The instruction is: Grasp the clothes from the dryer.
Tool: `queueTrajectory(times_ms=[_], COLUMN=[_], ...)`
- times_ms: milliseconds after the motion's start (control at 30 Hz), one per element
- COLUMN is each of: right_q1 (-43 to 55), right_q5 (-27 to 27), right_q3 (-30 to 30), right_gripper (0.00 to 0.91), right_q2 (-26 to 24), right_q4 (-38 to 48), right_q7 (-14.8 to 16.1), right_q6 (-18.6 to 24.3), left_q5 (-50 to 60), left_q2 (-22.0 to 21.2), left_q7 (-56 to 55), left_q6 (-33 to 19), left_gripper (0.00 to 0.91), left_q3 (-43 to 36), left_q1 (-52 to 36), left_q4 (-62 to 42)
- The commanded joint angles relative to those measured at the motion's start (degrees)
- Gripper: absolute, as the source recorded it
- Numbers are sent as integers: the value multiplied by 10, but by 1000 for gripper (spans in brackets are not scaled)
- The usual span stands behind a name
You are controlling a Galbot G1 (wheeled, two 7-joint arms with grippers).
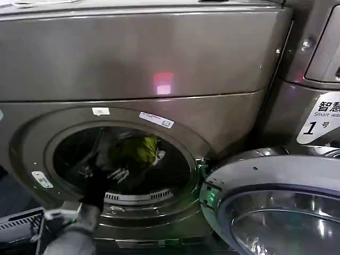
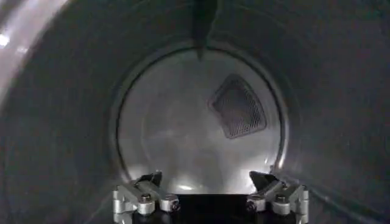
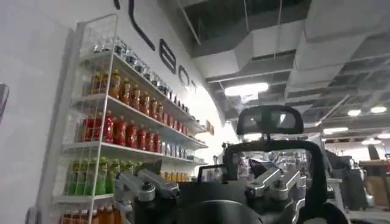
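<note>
Nearest the head camera, the left arm's grey sleeve rises from the lower left and passes through the round porthole of the dryer (image 1: 159, 64), a dark bronze-grey front-loader. Its porthole door (image 1: 276, 207) hangs swung open at the lower right, glass facing up and outward. A white shield-shaped "1" sticker (image 1: 319, 119) sits on the neighbouring panel to the right.

Inside the drum, the left gripper (image 1: 118, 174) is a dark shape with pale fingers (image 1: 123, 173) showing. The clothes (image 1: 139, 150), a small yellow-green bundle with a scrap of white at its right edge, appear just above those fingers in the head camera's view. I cannot tell whether the fingers touch the fabric. The bundle is crumpled; its longer side runs roughly across the drum, with the white end pointing toward the door side.

From the left wrist, the left gripper (image 2: 210, 182) has its fingers (image 2: 149, 179) spread wide apart, nothing between them, facing the drum's round rear wall with its mesh vent (image 2: 239, 114).

The right gripper (image 3: 210, 182) is raised away from the machine, fingers apart and empty, with a shelf rack of bottled drinks (image 3: 116, 131) beyond them.
</note>
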State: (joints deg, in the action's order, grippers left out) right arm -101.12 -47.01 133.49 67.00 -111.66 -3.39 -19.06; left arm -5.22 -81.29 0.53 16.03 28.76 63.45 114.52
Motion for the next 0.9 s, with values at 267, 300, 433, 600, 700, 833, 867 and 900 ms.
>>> queueTrajectory(times_ms=[267,300,433,600,700,833,867,900], right_q1=[0,1,3,8,9,12,13,13], right_q5=[2,2,3,2,3,3,3,3], right_q3=[9,9,9,2,0,-8,-9,-10], right_gripper=[907,907,907,907,907,907,907,907], right_q2=[-7,-7,-14,-9,-10,-9,-10,-10], right_q4=[9,8,13,10,11,7,6,5], right_q7=[3,3,4,6,6,6,5,5], right_q6=[1,0,1,2,2,2,2,2], left_q5=[17,20,17,58,104,150,167,190], left_q2=[-18,-22,-31,-35,-30,-17,-15,-15], left_q7=[-4,-4,17,80,166,281,306,338], left_q6=[-89,-93,-104,-114,-132,-158,-166,-177], left_gripper=[907,907,907,907,907,907,907,907], left_q3=[-36,-36,-47,-52,-72,-129,-143,-159], left_q1=[-336,-347,-442,-547,-604,-635,-644,-665], left_q4=[-438,-454,-582,-732,-840,-891,-901,-934])
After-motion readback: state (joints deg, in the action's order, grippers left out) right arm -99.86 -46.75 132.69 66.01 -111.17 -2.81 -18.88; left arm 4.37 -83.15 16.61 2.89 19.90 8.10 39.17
